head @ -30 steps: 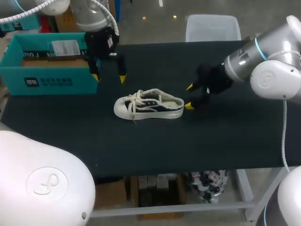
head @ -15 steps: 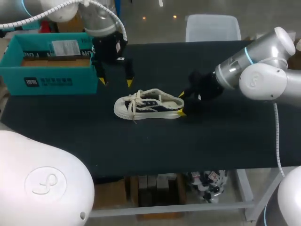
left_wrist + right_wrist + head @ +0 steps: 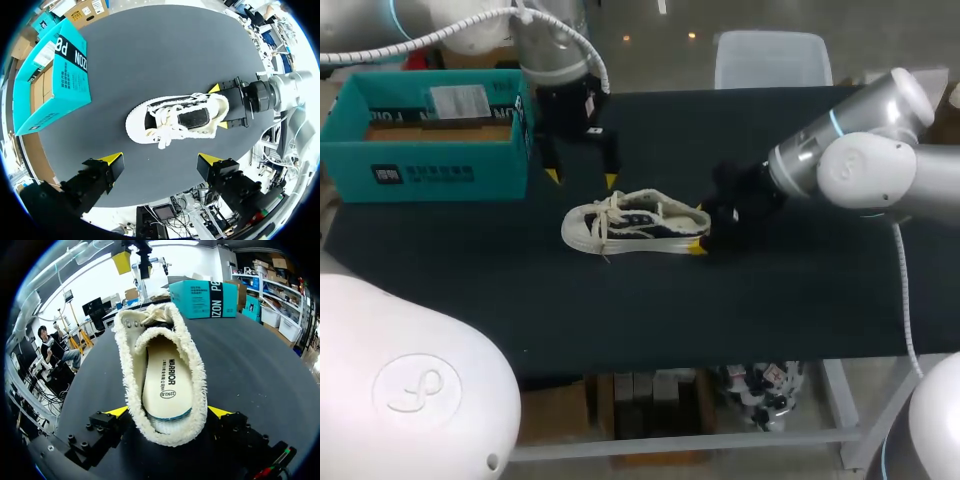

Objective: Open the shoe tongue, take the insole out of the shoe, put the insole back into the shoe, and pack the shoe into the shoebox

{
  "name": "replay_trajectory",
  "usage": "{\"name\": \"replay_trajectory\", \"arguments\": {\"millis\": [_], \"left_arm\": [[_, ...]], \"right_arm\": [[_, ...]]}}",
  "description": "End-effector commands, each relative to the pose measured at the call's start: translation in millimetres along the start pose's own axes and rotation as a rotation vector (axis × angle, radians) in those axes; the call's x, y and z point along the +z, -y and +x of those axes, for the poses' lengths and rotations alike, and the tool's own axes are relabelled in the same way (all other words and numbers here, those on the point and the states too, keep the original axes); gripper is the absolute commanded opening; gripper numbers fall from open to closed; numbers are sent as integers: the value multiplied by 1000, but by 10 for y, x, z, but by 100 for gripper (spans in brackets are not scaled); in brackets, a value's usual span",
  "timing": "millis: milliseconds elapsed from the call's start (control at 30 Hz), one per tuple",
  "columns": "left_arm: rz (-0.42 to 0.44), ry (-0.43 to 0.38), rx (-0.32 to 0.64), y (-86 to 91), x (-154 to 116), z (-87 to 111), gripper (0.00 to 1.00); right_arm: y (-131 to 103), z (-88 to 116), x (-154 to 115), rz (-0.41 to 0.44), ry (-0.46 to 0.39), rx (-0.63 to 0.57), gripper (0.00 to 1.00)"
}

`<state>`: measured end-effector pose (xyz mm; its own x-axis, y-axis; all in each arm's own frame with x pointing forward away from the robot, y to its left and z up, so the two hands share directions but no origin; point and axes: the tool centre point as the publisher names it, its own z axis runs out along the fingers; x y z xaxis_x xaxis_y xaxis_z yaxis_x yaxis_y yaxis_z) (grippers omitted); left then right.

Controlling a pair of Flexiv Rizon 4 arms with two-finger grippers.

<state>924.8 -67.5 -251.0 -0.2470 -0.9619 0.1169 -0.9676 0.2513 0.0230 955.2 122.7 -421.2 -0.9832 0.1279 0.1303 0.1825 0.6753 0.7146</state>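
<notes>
Lying near the middle of a dark bench is one low-top shoe, and one shoebox stands at the far left. Two robot grippers are in view.

The shoe rests on its sole, toe to the left and heel to the right. It has a white rubber sole, a dark upper and white laces loosely tied over the tongue. A cream fleece lining rims its opening. Seen from the right wrist, a pale insole with dark print lies flat inside the shoe.

The shoebox is teal with dark lettering on its near wall. It is open at the top and shows a brown cardboard inside. It sits well apart from the shoe.

The left gripper hangs just beyond the far side of the shoe, close to the right end of the shoebox. Its yellow-tipped fingers are released, spread wide and holding nothing.

The right gripper is at the shoe's heel, low over the bench. Its fingers are also released, spread with the fleecy heel between them, one yellow tip on each side.
</notes>
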Motion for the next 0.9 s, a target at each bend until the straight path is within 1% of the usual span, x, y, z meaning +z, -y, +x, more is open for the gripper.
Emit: {"name": "replay_trajectory", "arguments": {"millis": [33,200,400,433,467,500,633,733,800,900], "left_arm": [[-14,0,-2,73,73,70,100],[-20,-6,-8,99,90,135,100],[-19,0,-11,80,141,222,100],[-21,1,-13,86,156,236,100],[-23,4,-14,90,168,247,100],[-25,7,-16,97,180,259,100],[-35,10,-31,129,215,300,100],[-24,25,-35,111,230,376,100],[13,68,-37,101,248,443,100],[45,107,-31,125,306,532,100]], "right_arm": [[39,-17,75,-14,-10,-3,100],[62,-15,102,-32,-10,-5,100],[77,-41,91,-60,4,-10,100],[74,-47,86,-66,3,-12,84],[68,-54,84,-68,6,-12,49],[64,-61,83,-74,8,-13,0],[58,-73,86,-79,9,-19,0],[71,-84,94,-86,14,-15,0],[77,-86,99,-96,9,-15,0],[77,-86,99,-96,9,-15,0]]}}
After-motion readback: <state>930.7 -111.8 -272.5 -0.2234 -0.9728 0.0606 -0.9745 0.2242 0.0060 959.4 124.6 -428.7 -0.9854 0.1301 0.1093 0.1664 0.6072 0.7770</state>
